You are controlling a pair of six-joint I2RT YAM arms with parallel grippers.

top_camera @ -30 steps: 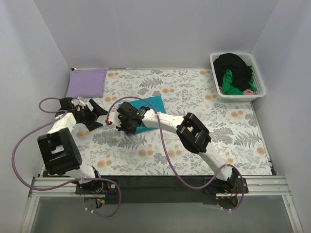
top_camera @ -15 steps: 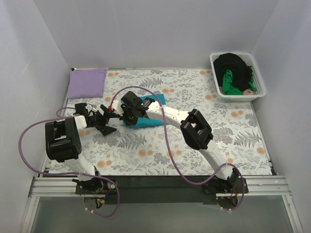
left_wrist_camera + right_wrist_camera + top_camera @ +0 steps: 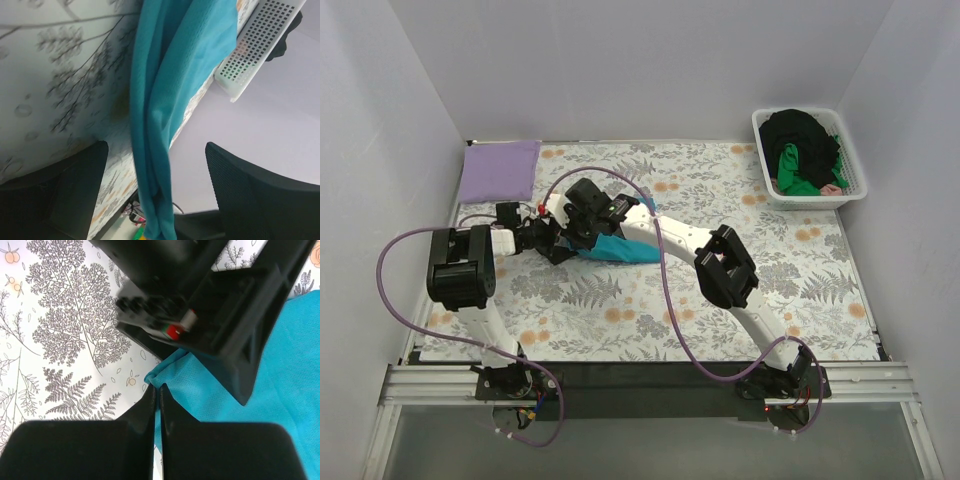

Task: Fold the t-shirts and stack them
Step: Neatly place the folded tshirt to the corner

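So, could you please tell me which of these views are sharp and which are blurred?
Top external: evenly lit and sharp throughout. Left wrist: the teal t-shirt is crisp, but the table cloth print is smeared. Right wrist: the print is sharp, and the right tool is an underexposed silhouette.

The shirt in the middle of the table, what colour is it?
A plain teal t-shirt, clearest in the left wrist view.

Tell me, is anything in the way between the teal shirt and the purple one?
The left gripper, just left of the teal shirt, toward the purple shirt. The right gripper also shows between them.
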